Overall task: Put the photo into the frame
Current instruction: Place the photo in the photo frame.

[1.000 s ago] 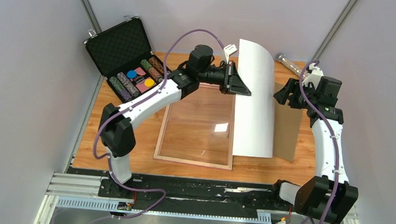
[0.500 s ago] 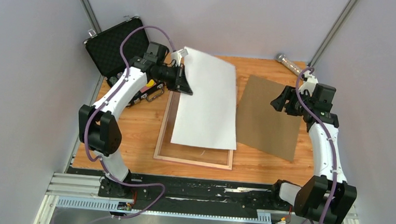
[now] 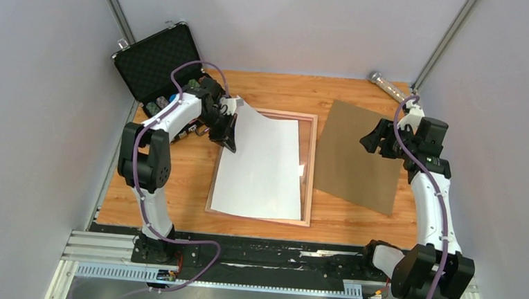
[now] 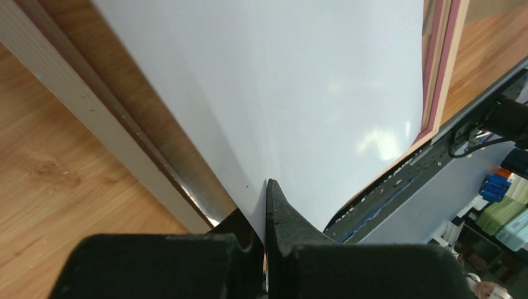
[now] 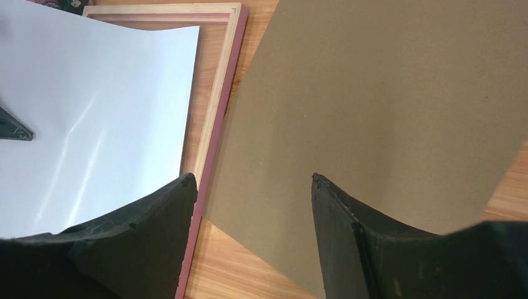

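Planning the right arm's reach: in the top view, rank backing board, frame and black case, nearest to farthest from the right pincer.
1. backing board, right side, under the right pincer.
2. frame, mid-table, to its left.
3. black case, far-left corner.

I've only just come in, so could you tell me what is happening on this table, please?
The left arm's fingers are shut on the left edge of the large rectangular glossy photo, which lies white back up over the thin-railed wood-and-pink picture frame. That edge is raised, so the print is not yet flat inside the rails. The right arm's fingers hang open above the plain brown backing board, which lies beside the frame.
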